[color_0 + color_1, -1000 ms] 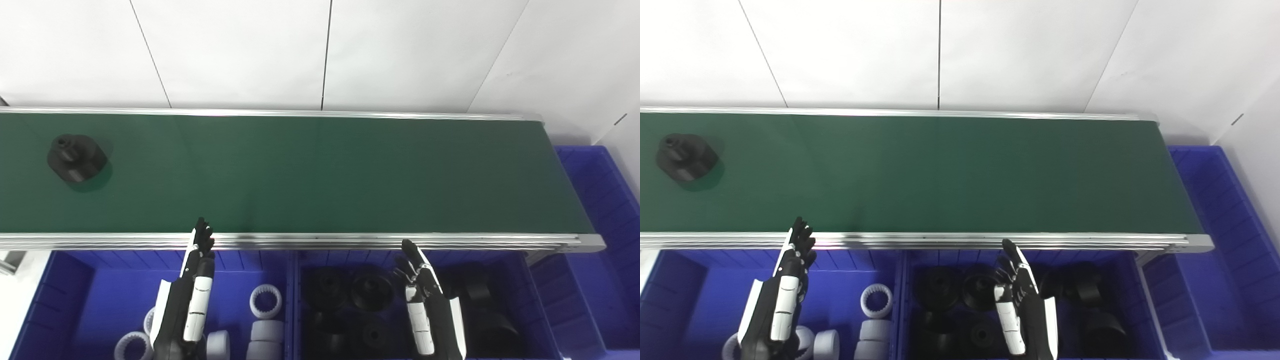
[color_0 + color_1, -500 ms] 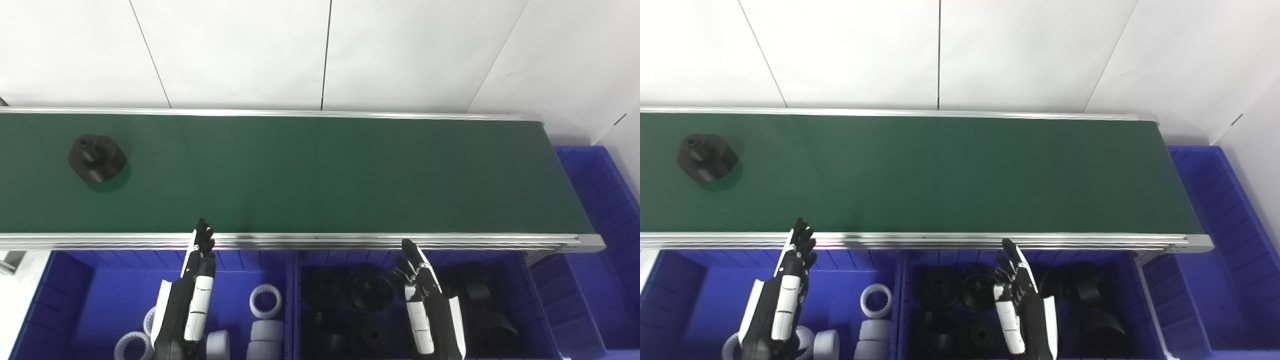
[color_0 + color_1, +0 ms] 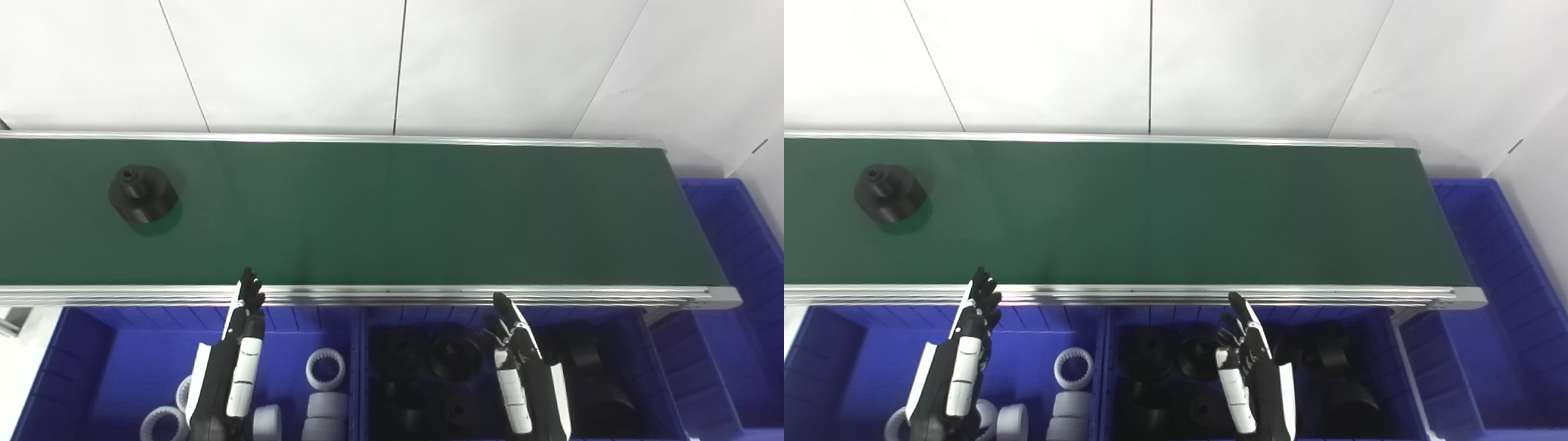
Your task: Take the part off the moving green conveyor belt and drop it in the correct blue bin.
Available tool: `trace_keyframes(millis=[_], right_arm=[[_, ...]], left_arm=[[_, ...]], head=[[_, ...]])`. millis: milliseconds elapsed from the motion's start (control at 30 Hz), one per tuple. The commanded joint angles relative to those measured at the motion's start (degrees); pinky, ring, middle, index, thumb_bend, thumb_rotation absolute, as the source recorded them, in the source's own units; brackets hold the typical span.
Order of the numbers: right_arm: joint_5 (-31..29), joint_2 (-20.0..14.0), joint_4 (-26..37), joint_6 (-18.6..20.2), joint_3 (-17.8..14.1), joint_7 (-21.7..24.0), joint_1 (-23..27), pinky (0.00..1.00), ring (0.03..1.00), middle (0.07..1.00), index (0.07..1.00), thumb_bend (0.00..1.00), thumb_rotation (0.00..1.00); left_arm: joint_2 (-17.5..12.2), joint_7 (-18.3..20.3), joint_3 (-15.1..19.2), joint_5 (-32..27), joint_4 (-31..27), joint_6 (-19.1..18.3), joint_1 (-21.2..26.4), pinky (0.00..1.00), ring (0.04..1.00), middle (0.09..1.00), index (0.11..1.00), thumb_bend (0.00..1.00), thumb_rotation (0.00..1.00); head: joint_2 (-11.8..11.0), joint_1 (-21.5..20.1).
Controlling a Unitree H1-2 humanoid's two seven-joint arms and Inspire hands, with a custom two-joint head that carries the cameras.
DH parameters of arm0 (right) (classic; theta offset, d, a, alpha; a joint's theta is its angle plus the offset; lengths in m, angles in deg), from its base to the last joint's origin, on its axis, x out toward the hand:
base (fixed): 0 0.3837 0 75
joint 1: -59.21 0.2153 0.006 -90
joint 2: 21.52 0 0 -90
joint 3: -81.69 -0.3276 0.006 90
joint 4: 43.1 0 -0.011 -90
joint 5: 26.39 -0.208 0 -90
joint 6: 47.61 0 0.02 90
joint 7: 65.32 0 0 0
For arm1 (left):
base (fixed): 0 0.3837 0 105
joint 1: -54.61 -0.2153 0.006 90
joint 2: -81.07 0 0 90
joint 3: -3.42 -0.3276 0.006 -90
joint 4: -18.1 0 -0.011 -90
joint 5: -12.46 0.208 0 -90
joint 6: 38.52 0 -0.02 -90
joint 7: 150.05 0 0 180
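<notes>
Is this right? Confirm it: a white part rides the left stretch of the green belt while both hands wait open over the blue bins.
One thing is wrong: the part on the green belt is black, not white, as the left eye view shows. White parts lie only in the left bin. The left hand and right hand do wait open over the bins.

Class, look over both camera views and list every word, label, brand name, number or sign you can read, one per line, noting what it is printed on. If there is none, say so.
None: no readable text in either view.
Green belt: no print.
Black part on the belt: no marking visible.
Blue bins: no labels seen.
White wall: only panel seams.
Left hand and right hand: no lettering visible.
</notes>
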Motion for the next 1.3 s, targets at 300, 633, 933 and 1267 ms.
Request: trace_keyframes(millis=[300, 633, 933, 1267], right_arm=[[-4.3, -2.9, -6.6, -7.5, -1.8, 1.8, 1.8, 0.84, 0.917, 0.953, 0.918, 0.66, 0.88], [-6.6, -4.9, -12.2, -11.0, -4.3, 3.4, 4.5, 0.79, 0.898, 0.947, 0.923, 0.72, 0.84], [-8.9, -5.8, -15.2, -12.0, -5.9, 5.3, 6.5, 0.77, 0.894, 0.948, 0.93, 0.74, 0.77], [-13.9, -7.5, -12.9, -12.1, -8.0, 12.5, 11.7, 0.74, 0.882, 0.968, 0.944, 0.87, 0.58]], left_arm=[[1.4, -1.6, -2.0, -0.7, 6.3, 7.8, -0.6, 1.0, 0.993, 1.0, 1.0, 0.49, 0.91], [4.0, -3.0, -2.7, -1.8, 13.9, 14.5, 1.5, 0.94, 0.972, 1.0, 1.0, 0.41, 0.79], [4.6, -4.4, -2.5, -0.8, 23.5, 25.6, 5.0, 0.81, 0.928, 0.98, 0.979, 0.36, 0.75], [5.4, -4.7, -1.8, 1.1, 28.2, 25.5, 8.0, 0.89, 0.94, 0.965, 0.975, 0.4, 0.76]], head=[[-10.4, 6.4], [-17.6, 11.3], [-21.4, 14.0], [-24.1, 16.8]])
